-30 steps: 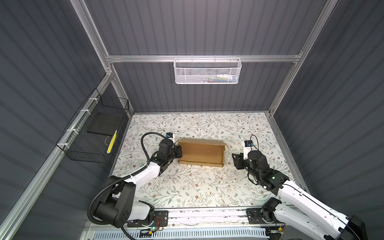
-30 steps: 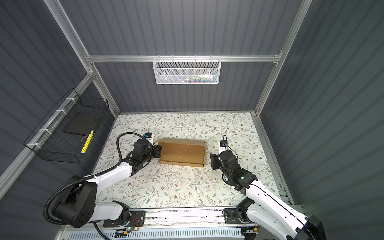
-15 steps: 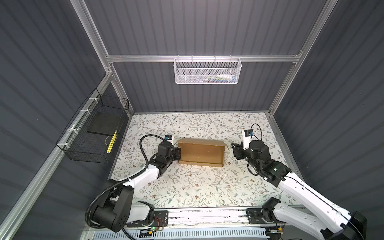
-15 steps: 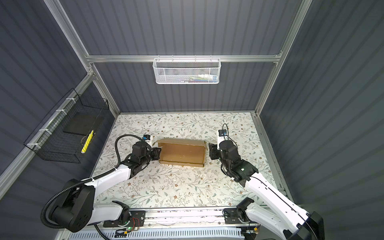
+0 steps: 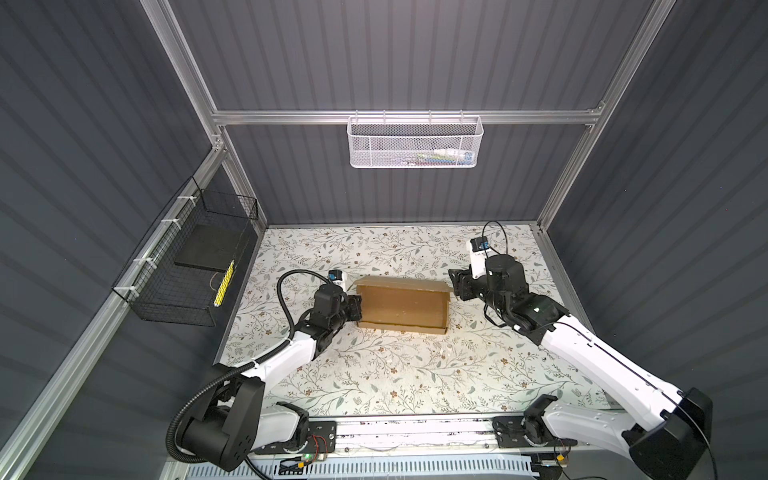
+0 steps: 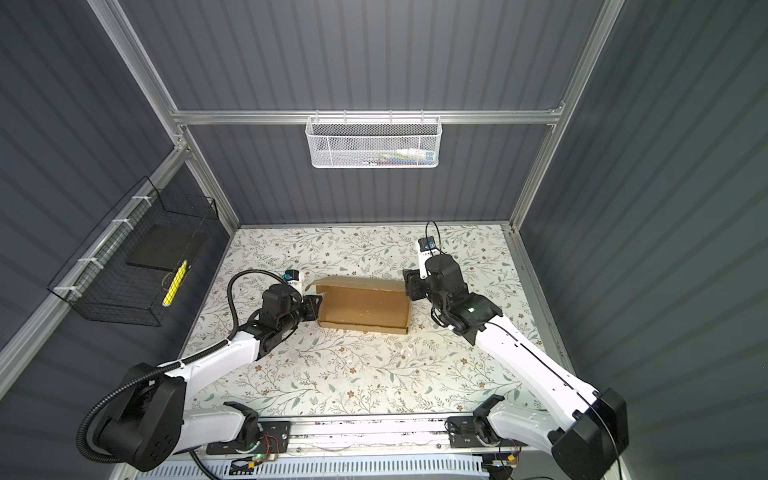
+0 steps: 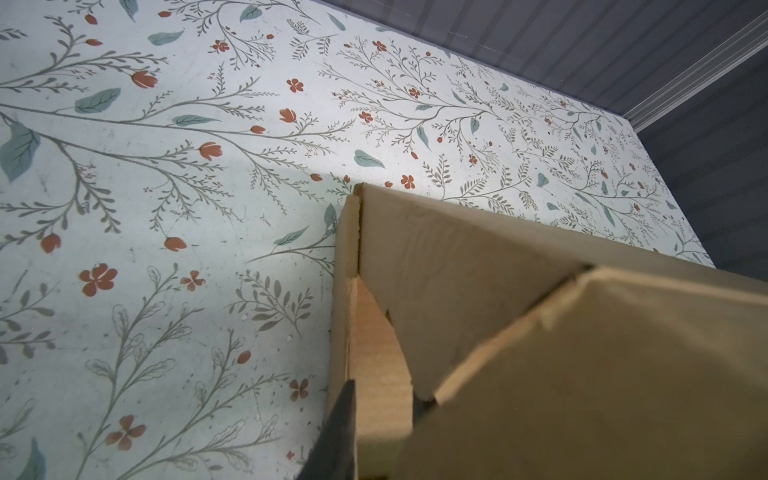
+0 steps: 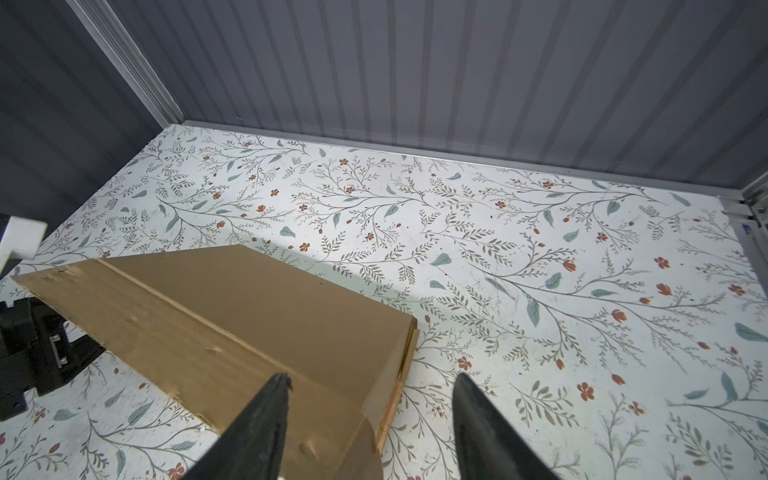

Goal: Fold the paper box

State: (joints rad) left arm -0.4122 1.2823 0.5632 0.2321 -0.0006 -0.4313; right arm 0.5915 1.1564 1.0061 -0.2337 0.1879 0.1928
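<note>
Paper box (image 5: 403,305) is recorded near the middle of the floral worktop (image 5: 374,374), resting flat, long side running left to right; the same is seen in both top views. The tray appears open at the top, with low walls raised along the near edge and at the two ends. A long panel along the far side is raised and tilted, not closed down over the tray.

Left tool (image 5: 356,309) is placed at the left end of the box, touching it. In the left wrist view one dark finger (image 7: 340,428) is seen against the outer face of the end wall. A small part of the second finger is glimpsed behind a curved cardboard tab, so the end wall is straddled by the jaws. Whether the cardboard is pinched or merely bracketed cannot be told.

Right tool (image 5: 457,284) is held just beside the right end of the box, at its far corner. In the right wrist view the jaws are seen spread wide, with the box corner lying between them; nothing is clamped. Contact with the cardboard cannot be confirmed.

Also noted: a white mesh basket (image 5: 415,143) hung on the rear rail, and a black wire basket (image 5: 183,270) hung on the left wall, in which a black flat slab (image 5: 205,247) and a yellow item (image 5: 222,282) are kept, well apart from the box
</note>
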